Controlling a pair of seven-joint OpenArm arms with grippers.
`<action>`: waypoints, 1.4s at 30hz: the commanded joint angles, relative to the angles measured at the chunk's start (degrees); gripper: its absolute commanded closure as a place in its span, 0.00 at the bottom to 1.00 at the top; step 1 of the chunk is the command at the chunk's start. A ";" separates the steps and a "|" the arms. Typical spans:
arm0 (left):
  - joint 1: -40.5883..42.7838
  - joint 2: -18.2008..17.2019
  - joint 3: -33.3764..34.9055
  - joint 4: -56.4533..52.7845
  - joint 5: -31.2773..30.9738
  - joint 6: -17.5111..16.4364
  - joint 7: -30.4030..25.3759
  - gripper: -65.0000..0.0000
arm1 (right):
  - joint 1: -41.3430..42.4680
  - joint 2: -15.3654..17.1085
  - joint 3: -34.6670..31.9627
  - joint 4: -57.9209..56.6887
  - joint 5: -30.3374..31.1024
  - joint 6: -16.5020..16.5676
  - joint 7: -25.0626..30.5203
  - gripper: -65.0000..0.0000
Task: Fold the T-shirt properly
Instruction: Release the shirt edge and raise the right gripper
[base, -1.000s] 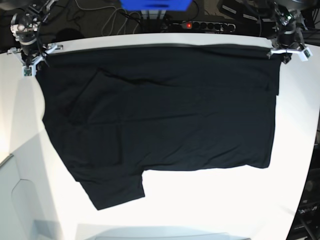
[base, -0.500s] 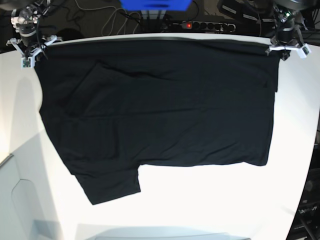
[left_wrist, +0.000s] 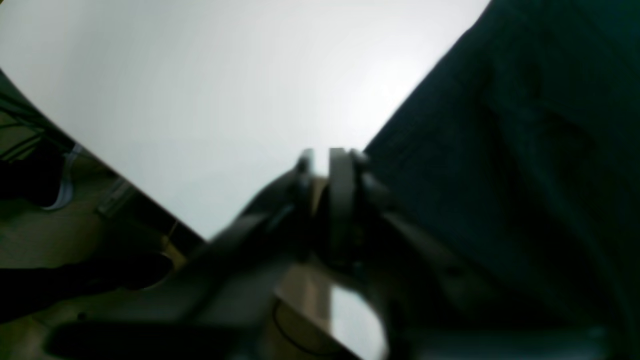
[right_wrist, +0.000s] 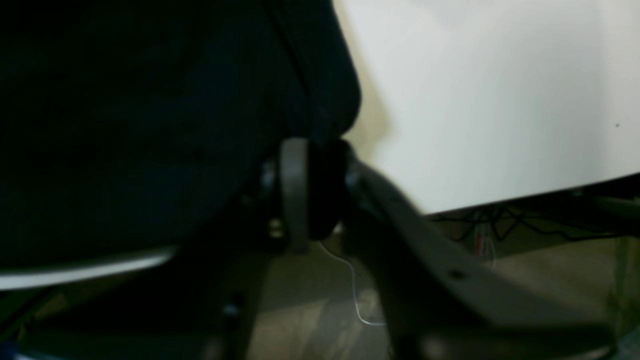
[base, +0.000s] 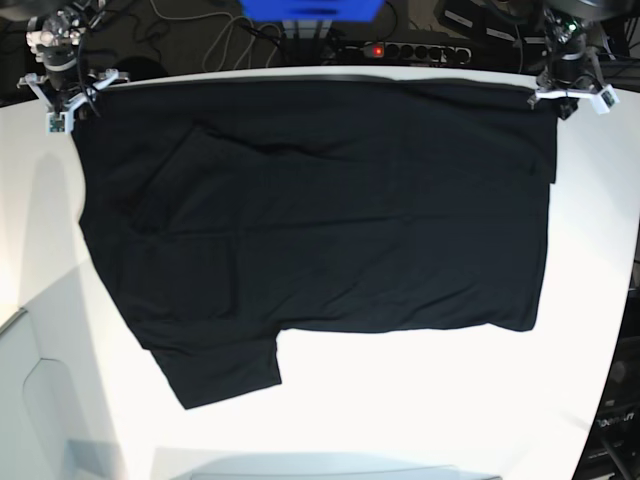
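Observation:
The black T-shirt (base: 320, 220) lies spread over the white table (base: 420, 400), its far edge pulled taut along the table's back edge. One sleeve (base: 225, 375) sticks out at the front left. No print shows. My right gripper (base: 68, 98) is opening at the shirt's far left corner; in the right wrist view its jaws (right_wrist: 310, 190) are around black cloth (right_wrist: 150, 125). My left gripper (base: 565, 95) is just opening at the far right corner; in the left wrist view its jaws are slightly apart at the cloth's edge (left_wrist: 500, 150).
Behind the table's back edge are a blue box (base: 310, 10), a power strip (base: 420, 50) with a red light, and cables. A grey panel (base: 40, 400) sits at the front left. Bare white table shows in front and to the right of the shirt.
Both grippers have moved toward the back of the table, dragging the shirt with them. The shirt's far edge now lies at the table's back edge and the front hem has slid back slightly.

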 joint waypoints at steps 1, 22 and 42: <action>0.84 -0.69 -0.55 1.27 -0.41 0.16 -1.14 0.75 | -0.26 0.74 0.40 1.43 0.46 0.34 0.91 0.72; 0.93 1.24 -2.92 8.13 -0.32 0.16 -1.23 0.34 | -4.13 -4.88 -11.56 12.60 0.46 0.34 0.91 0.56; 0.84 1.16 -3.01 7.51 0.12 0.16 -1.40 0.34 | -8.26 -4.88 -30.28 11.98 0.20 0.34 0.91 0.56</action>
